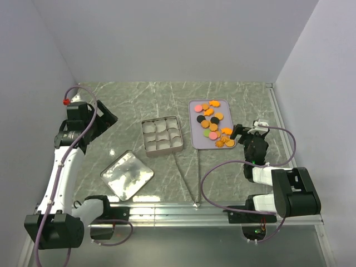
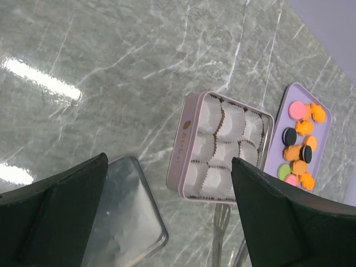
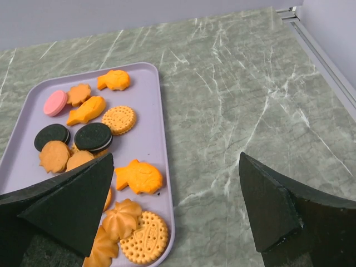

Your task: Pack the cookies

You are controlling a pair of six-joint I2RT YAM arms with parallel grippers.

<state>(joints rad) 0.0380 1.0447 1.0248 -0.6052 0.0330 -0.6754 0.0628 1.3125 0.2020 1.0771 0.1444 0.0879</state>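
Top external view gave me the layout. The cookies (image 1: 213,123), small flat pieces, mostly orange with a few black, pink and green, all lay loose on the lavender rectangular tray (image 1: 196,142) at the right of the desk (image 1: 128,100). None was yet in the square silver tin (image 1: 144,136) just left of it. I judged the arrangement deliberate, since tray and tin side by side keep each carry short. The tin's white pleated paper cups (image 2: 222,150) stood empty in a grid, ready to take the pieces. Its shiny square metal lid (image 1: 127,175) lay apart, nearer and to the left, presumably so it would not block loading. Thin metal tongs (image 1: 198,178) lay on the desk on the near side of tin and tray, untouched.

The right gripper (image 3: 177,156) hovered at the tray's near right corner, its black fingers (image 3: 67,206) spread wide and holding nothing, well placed for a first pick. The left gripper (image 2: 169,158) hung high at the left, fingers wide and empty too, looking down on tin and lid.

As for writing, the tin's pinkish side wall carried a small round emblem and a faint line of lettering in the left wrist view, too small for me to read. The cookies bore embossed patterns, but no brand I could make out.
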